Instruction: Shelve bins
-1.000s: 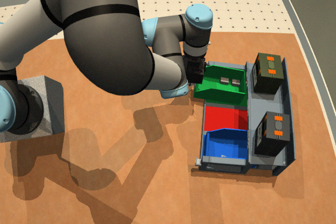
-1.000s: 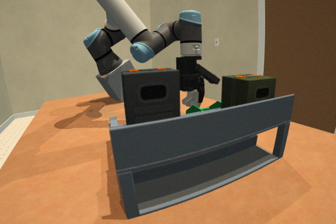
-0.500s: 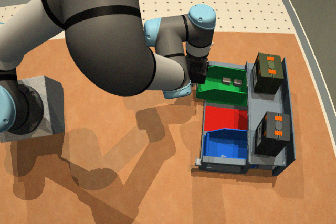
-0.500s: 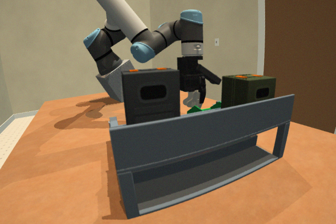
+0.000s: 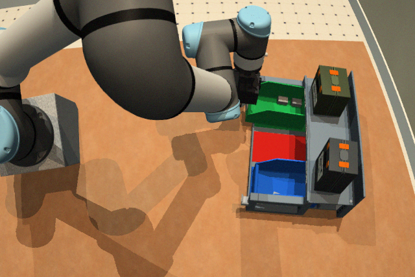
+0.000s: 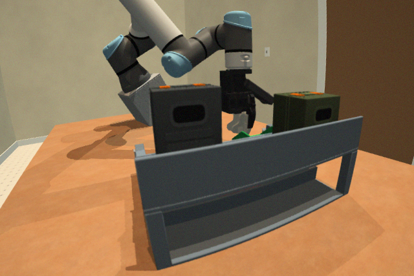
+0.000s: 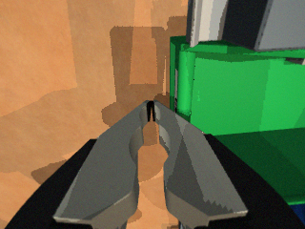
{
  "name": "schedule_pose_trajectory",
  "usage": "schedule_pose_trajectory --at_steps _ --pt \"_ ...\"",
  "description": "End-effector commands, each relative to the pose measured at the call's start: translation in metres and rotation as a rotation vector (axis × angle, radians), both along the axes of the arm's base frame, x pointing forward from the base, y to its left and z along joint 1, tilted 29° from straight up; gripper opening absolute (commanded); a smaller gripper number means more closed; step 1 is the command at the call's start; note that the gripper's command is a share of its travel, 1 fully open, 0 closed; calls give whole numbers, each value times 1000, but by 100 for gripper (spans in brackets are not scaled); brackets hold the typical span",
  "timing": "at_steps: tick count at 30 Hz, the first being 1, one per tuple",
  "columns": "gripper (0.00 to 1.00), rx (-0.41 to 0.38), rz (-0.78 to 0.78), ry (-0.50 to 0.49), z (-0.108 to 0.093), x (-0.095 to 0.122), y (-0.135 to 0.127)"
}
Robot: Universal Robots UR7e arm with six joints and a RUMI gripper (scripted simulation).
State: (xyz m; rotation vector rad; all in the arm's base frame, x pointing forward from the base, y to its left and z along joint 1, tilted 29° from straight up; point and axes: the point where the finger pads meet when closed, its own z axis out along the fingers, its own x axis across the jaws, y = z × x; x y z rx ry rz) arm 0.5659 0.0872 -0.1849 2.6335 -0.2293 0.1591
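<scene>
Green bin (image 5: 276,106), two small parts inside, partly entered at the shelf (image 5: 327,131) end; gripper (image 7: 152,111) closed, empty, beside its outer wall (off-centre push risks skewing or jamming).

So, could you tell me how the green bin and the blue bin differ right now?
The green bin sits askew at the shelf's far end, beside the shut gripper; the blue bin sits square at the near end. Two small grey parts show in the green bin; one pale part shows in the blue. Both are open-topped.
</scene>
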Motion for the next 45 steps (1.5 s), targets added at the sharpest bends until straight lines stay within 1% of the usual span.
schedule_pose_trajectory --at_steps 1,25,45 --pt "0 -1 0 -2 1 7 -1" --pt "0 -1 0 -2 4 21 -3" --pt "0 0 0 -3 5 29 -4"
